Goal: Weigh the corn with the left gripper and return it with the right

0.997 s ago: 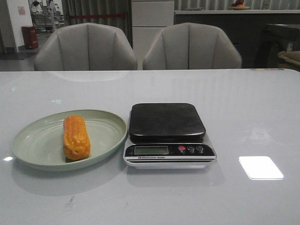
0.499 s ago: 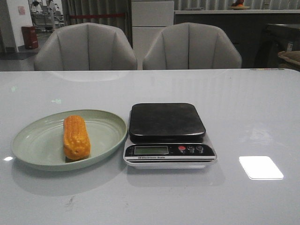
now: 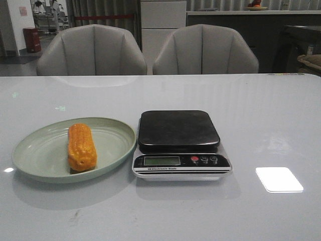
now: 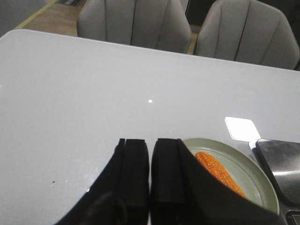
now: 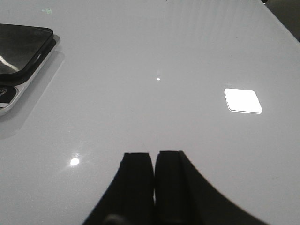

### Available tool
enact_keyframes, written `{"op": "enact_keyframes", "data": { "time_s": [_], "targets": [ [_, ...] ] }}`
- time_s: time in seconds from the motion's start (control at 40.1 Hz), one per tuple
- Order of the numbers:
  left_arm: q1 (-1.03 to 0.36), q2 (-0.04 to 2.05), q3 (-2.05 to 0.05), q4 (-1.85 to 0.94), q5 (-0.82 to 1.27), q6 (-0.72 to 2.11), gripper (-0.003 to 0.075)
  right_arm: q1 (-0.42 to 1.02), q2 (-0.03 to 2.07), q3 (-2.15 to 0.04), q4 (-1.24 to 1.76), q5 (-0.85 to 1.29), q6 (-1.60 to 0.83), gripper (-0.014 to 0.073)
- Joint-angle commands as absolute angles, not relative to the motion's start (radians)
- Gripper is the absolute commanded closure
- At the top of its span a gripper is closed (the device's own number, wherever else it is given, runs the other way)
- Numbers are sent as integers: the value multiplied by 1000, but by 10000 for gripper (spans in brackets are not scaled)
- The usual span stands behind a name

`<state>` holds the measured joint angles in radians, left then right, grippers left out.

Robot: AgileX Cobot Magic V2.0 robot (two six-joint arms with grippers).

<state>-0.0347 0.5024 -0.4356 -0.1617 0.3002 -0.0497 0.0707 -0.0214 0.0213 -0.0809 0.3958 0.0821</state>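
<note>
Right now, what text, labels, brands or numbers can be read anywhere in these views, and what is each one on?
"Electronic Scale": my best reading of the small strip under the display on the scale; the characters before it are too small to read.
Scale display: no digits legible.
Scale buttons: markings too small to read.
Red bin and white wall sign in the background: too blurred to read.
Corn and plate: no text.

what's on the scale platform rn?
Nothing: the scale platform is bare. The corn lies on the green plate beside it. The display reading is too small to tell.
</note>
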Motion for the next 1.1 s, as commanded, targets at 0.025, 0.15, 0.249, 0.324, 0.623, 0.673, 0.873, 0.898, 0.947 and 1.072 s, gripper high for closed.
{"op": "enact_keyframes", "data": {
  "time_s": [0.025,0.15,0.249,0.324,0.623,0.673,0.873,0.898,0.947,1.072],
  "targets": [
    [-41,540,-472,-177,232,-60,593,68,-30,31,-95,341,78,417],
    [-41,558,-473,-177,234,-56,475,68,-30,31,-95,341,78,417],
    [-41,562,-473,-177,241,-54,315,68,-30,31,-95,341,78,417],
    [-41,569,-477,-177,251,-43,225,68,-30,31,-95,341,78,417],
    [-68,708,-576,-187,391,-31,171,68,-30,31,-95,341,78,417],
    [-94,740,-590,-195,394,-31,171,68,-30,31,-95,341,78,417],
    [-249,903,-642,-212,379,-46,171,68,-30,31,-95,341,78,417],
    [-267,924,-646,-212,373,-55,171,68,-30,31,-95,341,78,417],
    [-303,974,-667,-212,361,-73,171,68,-30,31,-95,341,78,417],
    [-376,1114,-726,-212,340,-110,171,68,-30,31,-95,341,78,417]
  ]
}}
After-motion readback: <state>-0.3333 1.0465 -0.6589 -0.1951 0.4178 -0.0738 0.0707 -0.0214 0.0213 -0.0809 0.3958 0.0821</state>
